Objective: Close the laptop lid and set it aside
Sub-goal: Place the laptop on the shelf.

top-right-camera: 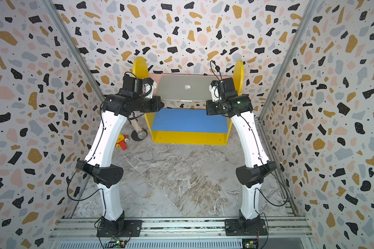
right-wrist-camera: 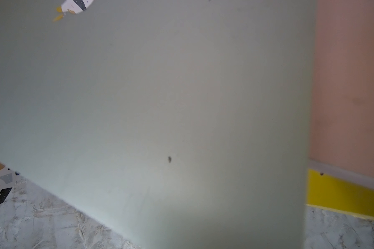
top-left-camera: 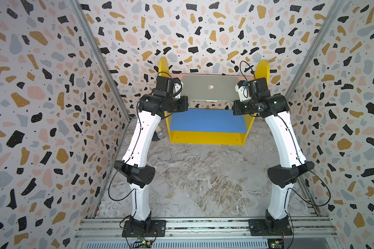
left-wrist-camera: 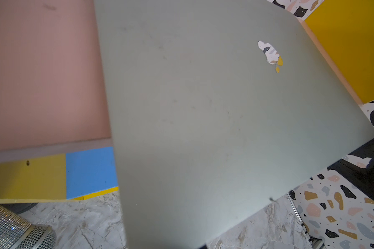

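**Gripping a closed laptop by both side edges**

Lying flat and high at the back, the laptop (top-left-camera: 209,94) has its lid (top-right-camera: 177,92) down. It sits over the pink top shelf (left-wrist-camera: 41,75) of the yellow step stand (top-left-camera: 207,138), with its near edge jutting past the shelf front above the blue step (top-left-camera: 207,120).

The left gripper (top-left-camera: 178,90) is at its left edge and the right gripper (top-left-camera: 239,91) at its right edge. Both are pressed together on the thin metal, though the fingertips themselves are hidden.

The yellow side panels stand close outside both wrists. The marble tabletop (top-left-camera: 192,176) in front lies open.

An apple logo (top-left-camera: 210,87) marks the cover.

A glittery microphone (top-right-camera: 138,129) and a red-and-yellow toy (top-right-camera: 121,142) lie left of the stand, partly behind the left arm.

Both wrist views are mostly grey cover.
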Robot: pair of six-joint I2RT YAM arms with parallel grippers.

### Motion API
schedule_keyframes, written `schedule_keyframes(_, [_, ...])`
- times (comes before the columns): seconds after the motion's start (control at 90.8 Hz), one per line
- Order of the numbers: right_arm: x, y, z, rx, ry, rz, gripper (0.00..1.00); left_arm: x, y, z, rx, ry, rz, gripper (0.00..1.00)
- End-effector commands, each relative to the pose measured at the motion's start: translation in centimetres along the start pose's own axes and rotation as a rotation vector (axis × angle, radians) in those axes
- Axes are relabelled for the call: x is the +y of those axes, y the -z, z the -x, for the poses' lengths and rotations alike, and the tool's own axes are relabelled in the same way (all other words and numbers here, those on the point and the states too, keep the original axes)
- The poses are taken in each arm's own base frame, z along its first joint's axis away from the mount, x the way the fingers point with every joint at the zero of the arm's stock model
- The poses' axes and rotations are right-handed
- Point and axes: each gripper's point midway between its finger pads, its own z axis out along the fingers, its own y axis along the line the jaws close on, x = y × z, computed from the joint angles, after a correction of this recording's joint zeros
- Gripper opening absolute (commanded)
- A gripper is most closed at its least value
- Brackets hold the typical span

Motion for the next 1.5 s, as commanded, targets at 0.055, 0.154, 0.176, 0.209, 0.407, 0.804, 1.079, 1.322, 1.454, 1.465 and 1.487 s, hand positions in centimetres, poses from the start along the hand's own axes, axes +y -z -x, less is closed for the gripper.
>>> schedule_keyframes(0.055, [-0.5,0.8,2.5,-0.097,0.010,-0.013,0.00,-0.1,0.5,2.4,-0.084,-0.012,-0.033,0.00])
schedule_keyframes(0.154, [-0.7,0.5,2.7,-0.103,0.007,-0.014,0.00,0.1,0.2,2.7,-0.091,-0.007,-0.033,0.00])
schedule_keyframes(0.176, [-0.7,0.5,2.8,-0.105,0.007,-0.014,0.00,0.2,0.2,2.8,-0.093,-0.006,-0.035,0.00])
schedule_keyframes(0.209, [-0.8,0.4,2.8,-0.105,0.006,-0.014,0.00,0.3,0.0,2.8,-0.092,-0.003,-0.036,0.00])
schedule_keyframes(0.407, [-0.7,0.1,3.1,-0.114,0.003,-0.006,0.00,0.8,-0.3,3.4,-0.107,0.010,-0.039,0.00])
schedule_keyframes(0.804, [-0.8,-0.3,3.2,-0.115,-0.001,0.000,0.00,1.4,-0.5,4.1,-0.129,0.020,-0.033,0.00])
schedule_keyframes(1.079, [-1.0,-0.5,3.5,-0.124,-0.003,-0.002,0.00,1.8,-0.8,4.8,-0.154,0.027,-0.030,0.00])
schedule_keyframes(1.322, [-1.4,-1.3,3.6,-0.126,-0.013,-0.001,0.00,2.2,-1.4,5.5,-0.176,0.034,-0.025,0.00])
schedule_keyframes(1.454, [-1.3,-1.5,3.8,-0.130,-0.017,0.003,0.00,2.4,-1.4,5.6,-0.179,0.034,-0.023,0.00])
schedule_keyframes(1.465, [-1.3,-1.5,3.8,-0.131,-0.018,0.003,0.00,2.4,-1.4,5.5,-0.178,0.035,-0.023,0.00])
schedule_keyframes(1.487, [-1.3,-1.5,3.8,-0.132,-0.018,0.004,0.00,2.4,-1.4,5.6,-0.179,0.035,-0.023,0.00])
